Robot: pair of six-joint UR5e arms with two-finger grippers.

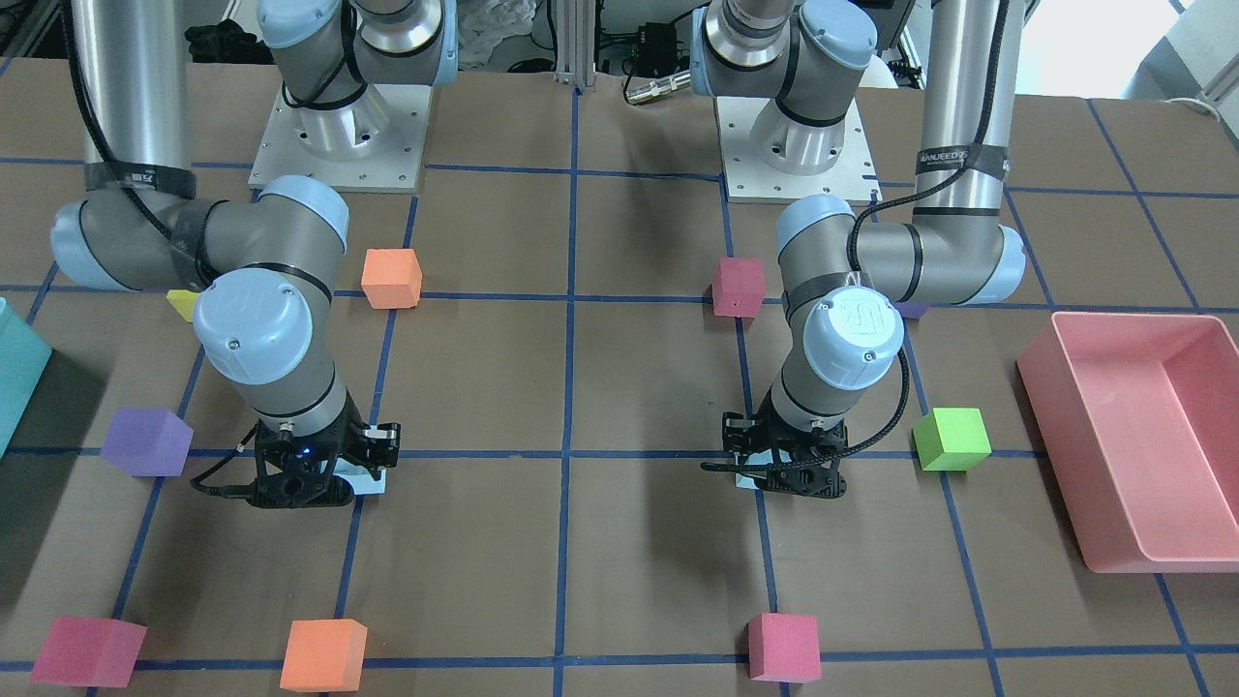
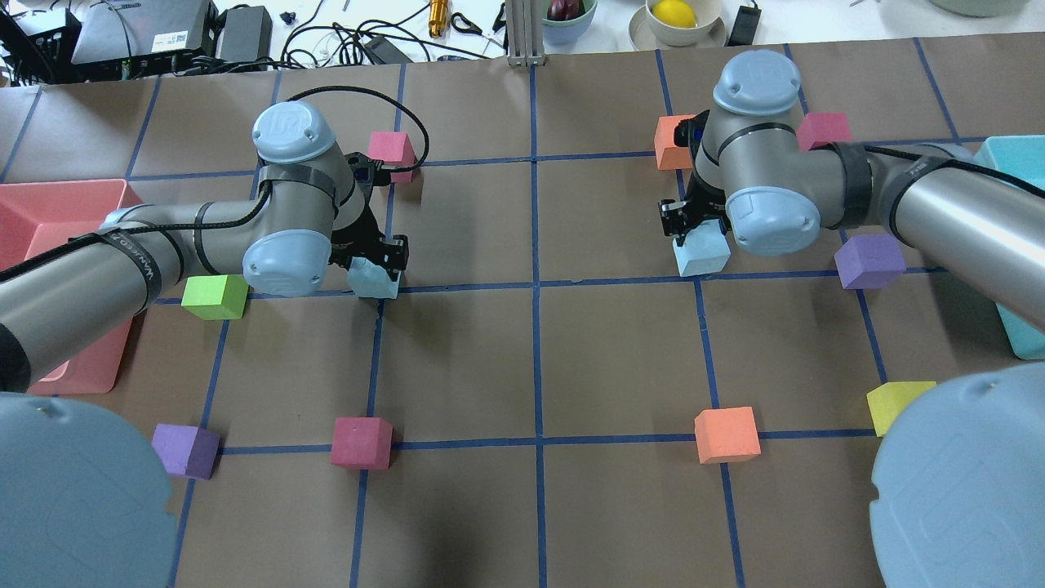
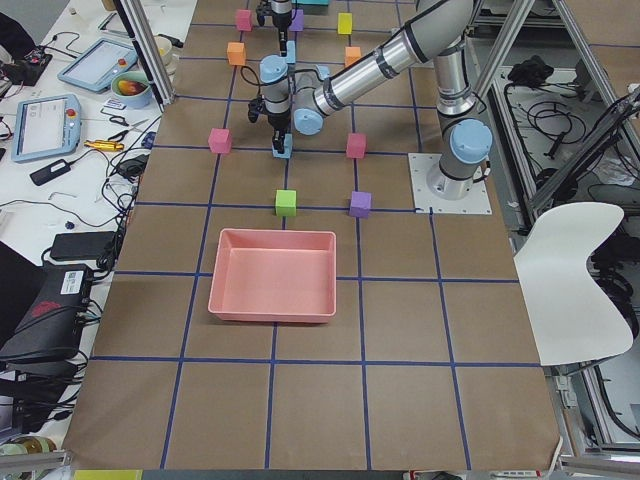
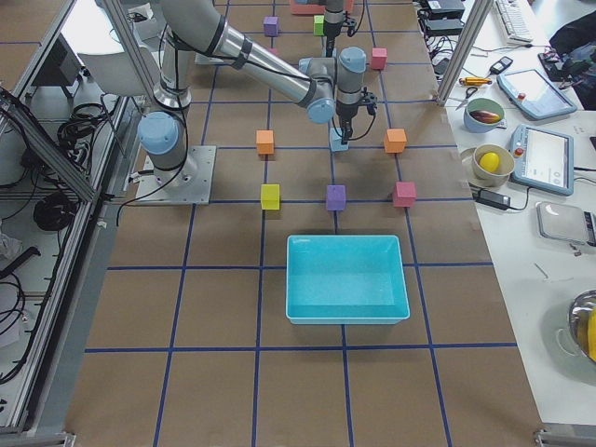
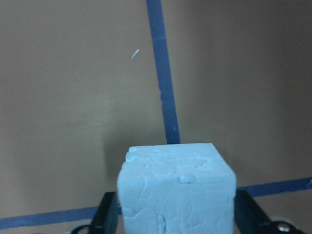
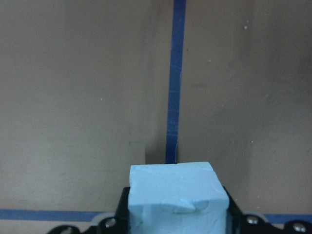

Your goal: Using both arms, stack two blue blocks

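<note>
Two pale blue blocks sit low over the brown table, one in each gripper. My left gripper [image 2: 377, 265] is closing on the left blue block [image 2: 374, 279]. In the left wrist view this block [image 5: 175, 190] fills the space between the black fingers [image 5: 108, 214]. My right gripper [image 2: 690, 224] is closing on the right blue block [image 2: 702, 251]. It shows the same way in the right wrist view [image 6: 176, 197]. In the front view the left gripper [image 1: 789, 472] is on the right and the right gripper [image 1: 324, 476] on the left. I cannot tell whether the blocks touch the table.
A pink bin [image 2: 65, 186] is at the left edge and a teal bin [image 2: 1008, 155] at the right edge. A green cube [image 2: 215, 296] lies near the left block and a purple cube [image 2: 869, 261] near the right one. Crimson [image 2: 362, 442], orange [image 2: 727, 434] and yellow [image 2: 894, 404] cubes lie nearer the robot.
</note>
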